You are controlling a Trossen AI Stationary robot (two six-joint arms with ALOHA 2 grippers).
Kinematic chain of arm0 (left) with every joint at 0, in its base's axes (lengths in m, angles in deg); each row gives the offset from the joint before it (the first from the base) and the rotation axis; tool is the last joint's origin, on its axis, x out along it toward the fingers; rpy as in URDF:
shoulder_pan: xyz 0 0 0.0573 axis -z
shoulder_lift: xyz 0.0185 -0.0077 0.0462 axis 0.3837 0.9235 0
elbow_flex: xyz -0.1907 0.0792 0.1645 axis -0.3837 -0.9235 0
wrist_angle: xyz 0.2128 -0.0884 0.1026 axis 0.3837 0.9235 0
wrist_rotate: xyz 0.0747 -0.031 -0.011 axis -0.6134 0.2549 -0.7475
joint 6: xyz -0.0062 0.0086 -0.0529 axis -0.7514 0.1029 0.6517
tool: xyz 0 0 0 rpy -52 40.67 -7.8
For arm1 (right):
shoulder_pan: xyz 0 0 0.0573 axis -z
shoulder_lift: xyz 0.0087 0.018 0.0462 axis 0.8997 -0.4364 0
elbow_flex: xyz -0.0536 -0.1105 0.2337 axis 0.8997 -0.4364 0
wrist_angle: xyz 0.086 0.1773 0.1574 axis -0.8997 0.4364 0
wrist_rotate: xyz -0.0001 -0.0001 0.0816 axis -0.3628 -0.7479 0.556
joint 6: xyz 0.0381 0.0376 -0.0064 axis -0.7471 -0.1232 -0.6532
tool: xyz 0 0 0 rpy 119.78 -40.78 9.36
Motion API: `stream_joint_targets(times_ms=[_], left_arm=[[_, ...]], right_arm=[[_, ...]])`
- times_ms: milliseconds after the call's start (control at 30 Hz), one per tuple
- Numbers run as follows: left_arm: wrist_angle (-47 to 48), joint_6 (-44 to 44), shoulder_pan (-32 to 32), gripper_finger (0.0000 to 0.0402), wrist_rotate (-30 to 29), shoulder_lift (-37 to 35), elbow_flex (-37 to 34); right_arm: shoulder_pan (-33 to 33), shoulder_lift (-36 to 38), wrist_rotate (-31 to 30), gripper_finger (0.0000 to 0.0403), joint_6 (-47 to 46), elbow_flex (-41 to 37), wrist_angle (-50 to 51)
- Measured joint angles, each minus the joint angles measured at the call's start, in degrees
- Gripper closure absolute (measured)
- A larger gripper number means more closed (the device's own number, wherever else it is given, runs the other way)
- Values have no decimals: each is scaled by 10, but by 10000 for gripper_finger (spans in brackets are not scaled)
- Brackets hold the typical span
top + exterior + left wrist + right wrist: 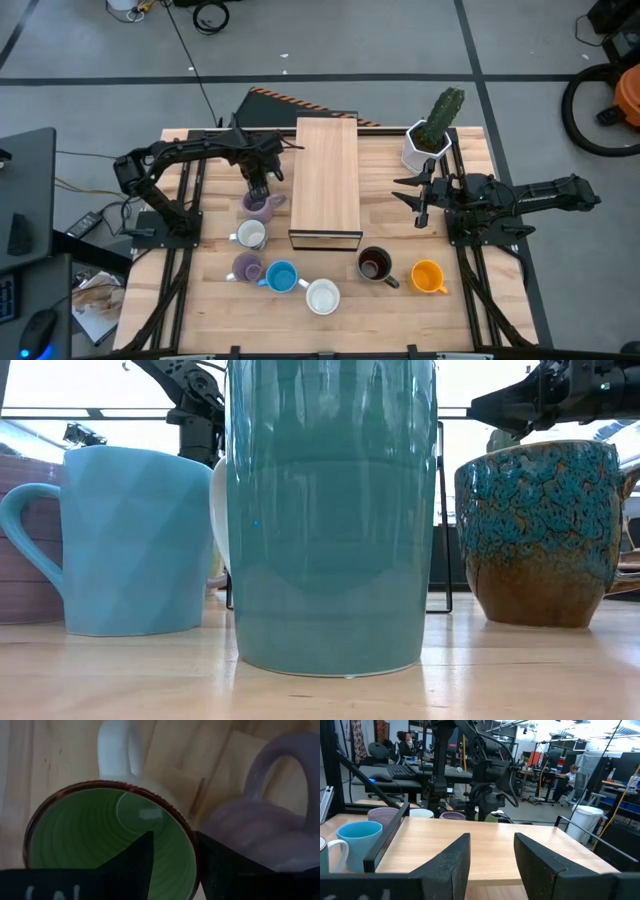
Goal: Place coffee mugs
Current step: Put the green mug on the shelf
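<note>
My left gripper (258,186) points down at the table's left half, just left of the wooden box (326,180), and is part open over the rim of a mug that is green inside (100,835). A lilac mug (260,830) stands right beside it (262,207). In front of them stand a white mug (250,235), a second lilac one (246,268), a blue one (281,277), a white one (322,296), a dark brown one (374,264) and an orange one (428,276). My right gripper (492,865) waits open and level at the right (415,200). My left gripper is open around the green mug's wall at the rim (192,847), about a quarter turn round from the handle (115,750). One finger (135,865) is inside the mug and the other (225,870) outside. The fingers come from above, pointing down. Whether the mug's bottom is on the table does not show.
A white pot with a cactus (430,140) stands at the back right, near my right arm. The blue mug (130,540), a tall mug (330,510) and the brown mug (540,530) fill the low view. People sit at desks beyond the table (570,772).
</note>
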Motion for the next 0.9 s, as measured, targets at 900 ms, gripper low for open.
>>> stream_joint_targets(times_ms=[900], left_arm=[[106, -93, 0, 376, -65, -2, 88]], right_arm=[[0, 0, 0, 245, 0, 0, -8]])
